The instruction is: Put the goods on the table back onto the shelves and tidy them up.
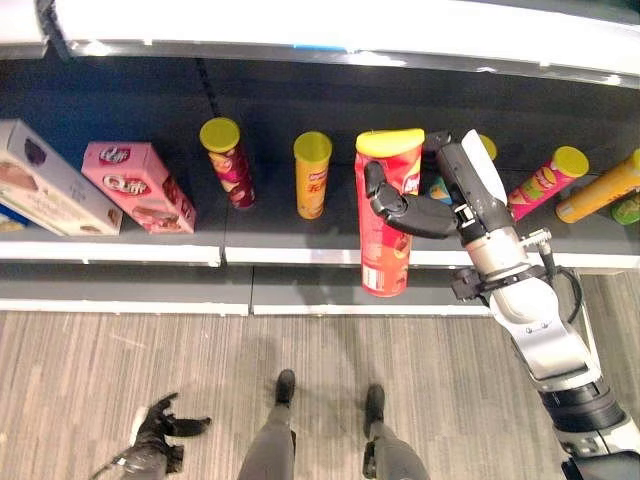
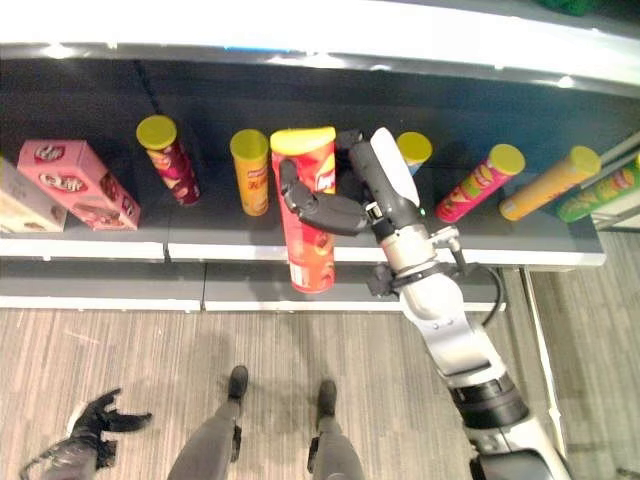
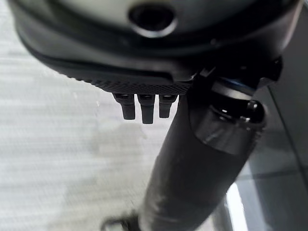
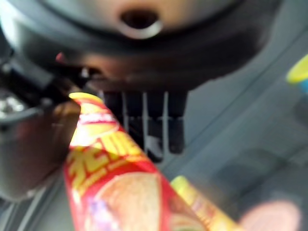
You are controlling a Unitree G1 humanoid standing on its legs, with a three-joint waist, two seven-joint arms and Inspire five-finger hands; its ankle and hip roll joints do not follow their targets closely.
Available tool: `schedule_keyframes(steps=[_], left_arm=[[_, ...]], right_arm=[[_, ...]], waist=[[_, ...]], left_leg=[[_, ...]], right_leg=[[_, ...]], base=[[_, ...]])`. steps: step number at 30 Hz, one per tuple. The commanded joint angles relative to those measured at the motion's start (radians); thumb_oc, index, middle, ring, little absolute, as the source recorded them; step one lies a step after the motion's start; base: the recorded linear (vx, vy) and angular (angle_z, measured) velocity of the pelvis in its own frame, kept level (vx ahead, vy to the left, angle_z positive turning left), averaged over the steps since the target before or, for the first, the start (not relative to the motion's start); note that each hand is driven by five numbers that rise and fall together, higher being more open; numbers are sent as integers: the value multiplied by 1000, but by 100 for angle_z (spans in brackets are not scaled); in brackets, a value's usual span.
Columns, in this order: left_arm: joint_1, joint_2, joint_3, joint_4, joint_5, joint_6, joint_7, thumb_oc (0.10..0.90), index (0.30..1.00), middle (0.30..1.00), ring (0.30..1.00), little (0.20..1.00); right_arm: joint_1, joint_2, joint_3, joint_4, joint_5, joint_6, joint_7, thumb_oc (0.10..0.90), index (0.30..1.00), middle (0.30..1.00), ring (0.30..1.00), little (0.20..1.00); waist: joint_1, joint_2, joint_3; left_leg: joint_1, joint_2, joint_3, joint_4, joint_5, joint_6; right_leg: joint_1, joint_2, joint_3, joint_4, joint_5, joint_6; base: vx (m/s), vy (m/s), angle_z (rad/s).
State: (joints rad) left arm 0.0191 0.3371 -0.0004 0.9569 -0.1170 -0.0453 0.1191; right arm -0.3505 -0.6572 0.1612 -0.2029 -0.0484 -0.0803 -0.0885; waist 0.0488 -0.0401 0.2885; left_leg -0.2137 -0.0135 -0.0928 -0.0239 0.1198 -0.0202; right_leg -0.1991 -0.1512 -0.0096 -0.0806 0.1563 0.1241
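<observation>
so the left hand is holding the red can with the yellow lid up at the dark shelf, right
Not quite: it is the right hand whose fingers are curled round the red can with the yellow lid at the dark shelf. The left eye view shows this; the left hand hangs low over the floor.

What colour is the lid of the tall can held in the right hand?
Yellow, on a red can gripped by the right hand; clearest in the left eye view.

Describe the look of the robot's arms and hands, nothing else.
The right arm is silver-grey and white with black joint rings. The right robot hand is dark, with a white cover on its back. The left robot hand is dark with black fingers.
</observation>
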Motion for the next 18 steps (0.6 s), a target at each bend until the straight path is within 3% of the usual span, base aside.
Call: schedule_keyframes(steps=[1,9,18], left_arm=[[62,69,-7,-10,-5,-26,26,800,900,900,900,900],[90,42,-30,-42,-34,-28,27,800,900,900,900,900],[83,59,-53,-61,-60,-37,46,800,900,900,900,900]], right_arm=[[-107,-46,-53,-107,-6,-92,-43,400,300,300,300,300],[-148,-47,-16,-51,-23,-81,-67,400,300,300,300,300],[-294,-155,-35,60,-278,-31,-238,400,300,300,300,300]], waist=[[34,10,-73],[53,12,-85],[96,43,-32]], left_leg=[[14,52,-11,63,-156,-56],[21,75,-36,23,-139,-67],[-74,68,-83,62,-135,-82]], right_leg=[[30,-17,-16,6,-42,90],[65,-16,-52,2,-65,87],[23,-29,-121,56,-95,82]], base=[[42,-74,-6],[50,-89,6],[-7,-73,28]])
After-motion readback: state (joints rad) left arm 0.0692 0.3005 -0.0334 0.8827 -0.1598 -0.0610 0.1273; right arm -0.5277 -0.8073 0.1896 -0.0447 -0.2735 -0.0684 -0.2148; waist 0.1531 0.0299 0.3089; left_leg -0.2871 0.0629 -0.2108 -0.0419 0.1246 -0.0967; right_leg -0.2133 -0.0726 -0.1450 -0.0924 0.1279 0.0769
